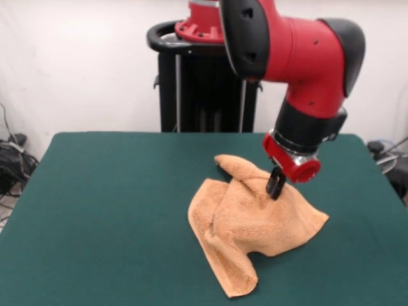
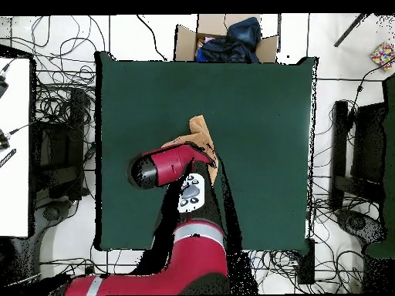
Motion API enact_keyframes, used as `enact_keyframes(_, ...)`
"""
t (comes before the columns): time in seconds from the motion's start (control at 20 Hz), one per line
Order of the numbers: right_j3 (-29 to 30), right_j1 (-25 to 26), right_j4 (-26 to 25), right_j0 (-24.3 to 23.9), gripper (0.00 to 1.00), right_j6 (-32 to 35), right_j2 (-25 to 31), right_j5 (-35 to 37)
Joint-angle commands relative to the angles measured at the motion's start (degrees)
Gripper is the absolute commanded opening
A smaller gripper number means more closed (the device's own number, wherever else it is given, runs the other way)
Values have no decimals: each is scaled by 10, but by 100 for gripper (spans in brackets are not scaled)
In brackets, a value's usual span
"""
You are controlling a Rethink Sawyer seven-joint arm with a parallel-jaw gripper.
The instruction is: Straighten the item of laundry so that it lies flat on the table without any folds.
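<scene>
Jaws [image 1: 275, 185] pinch the towel [image 1: 252, 223] at its raised peak; a thin grip could slip, leaving it rumpled on the table [image 1: 108, 210].

A front camera looks across the green table [image 1: 95, 210] toward the red arm [image 1: 299, 51] at close range, while a higher overhead camera looks straight down, both sharing the tabletop, arm and towel [image 1: 255, 223].

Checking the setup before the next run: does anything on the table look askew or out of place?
Yes: the towel lies crumpled on the table, bunched into a peak under the end effector with folded flaps, not flat. Nothing spilled or damaged.
</scene>
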Motion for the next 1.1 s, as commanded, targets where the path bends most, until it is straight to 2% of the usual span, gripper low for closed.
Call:
enact_keyframes(0.05,-23,74,-18,15,0,-39,36,-18)
enact_keyframes(0.25,-45,101,-13,25,0,-26,33,-25)
enact_keyframes(0.4,-35,105,8,9,0,-31,57,-27)
enact_keyframes(0.75,-2,76,32,5,0,-38,84,-3)
enact_keyframes(1.1,1,85,58,-2,0,-35,115,-8)
